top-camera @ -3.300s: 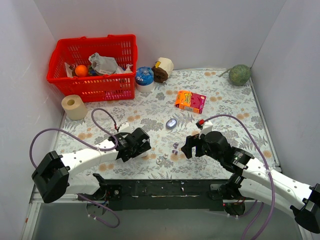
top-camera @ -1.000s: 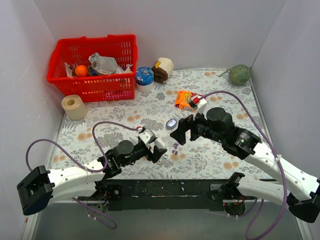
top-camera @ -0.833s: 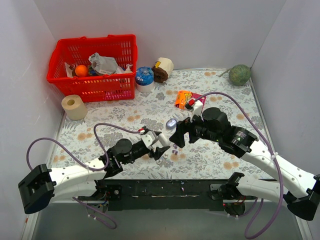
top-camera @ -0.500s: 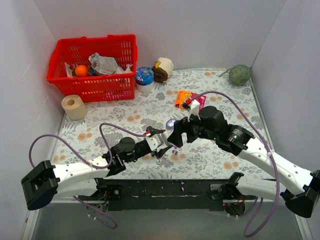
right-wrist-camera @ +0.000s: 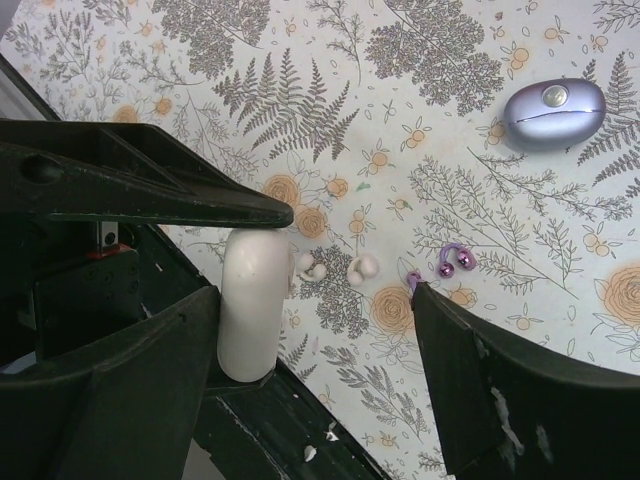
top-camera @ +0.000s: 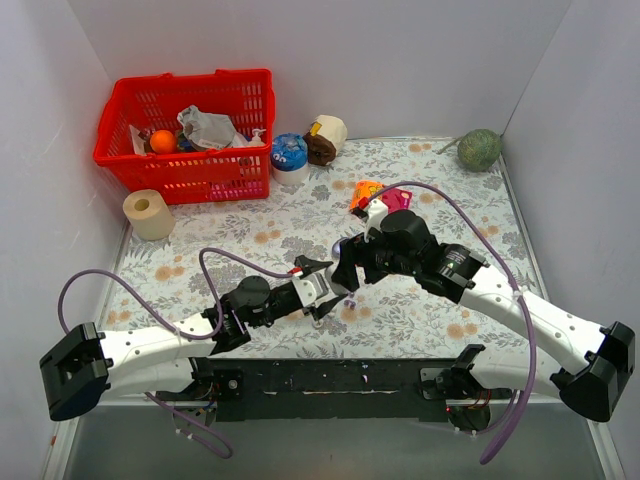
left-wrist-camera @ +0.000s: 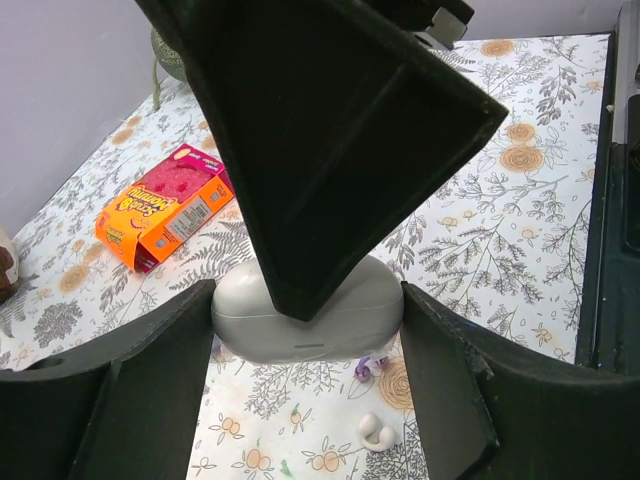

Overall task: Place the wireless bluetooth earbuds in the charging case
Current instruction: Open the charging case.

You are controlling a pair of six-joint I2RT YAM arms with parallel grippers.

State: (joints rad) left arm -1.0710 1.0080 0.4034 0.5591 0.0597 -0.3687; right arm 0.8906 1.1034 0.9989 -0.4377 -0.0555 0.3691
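A floral-patterned table (top-camera: 250, 235) boxed in by pale walls carries the work, near the lower middle of the top view. The left gripper (top-camera: 320, 291) is clamped on the white charging case (left-wrist-camera: 308, 322), holding it on edge above the cloth. Its lid looks closed, with only a thin seam showing. The right gripper (right-wrist-camera: 315, 292) hangs just over it, fingers spread wide and empty. The step in hand seems to be opening the case: the right fingers must catch the lid at the seam while the left holds firm. The white earbuds (right-wrist-camera: 360, 266) lie on the cloth just beside the case, and the purple earbuds (right-wrist-camera: 446, 268) lie near them to the right. The closed purple charging case (right-wrist-camera: 553, 108) sits well apart at the upper right of the right wrist view. The two grippers crowd each other, which is likely the main hindrance. The snack box (left-wrist-camera: 160, 206), red basket (top-camera: 188, 135) and paper roll (top-camera: 148, 213) are well apart from the work.
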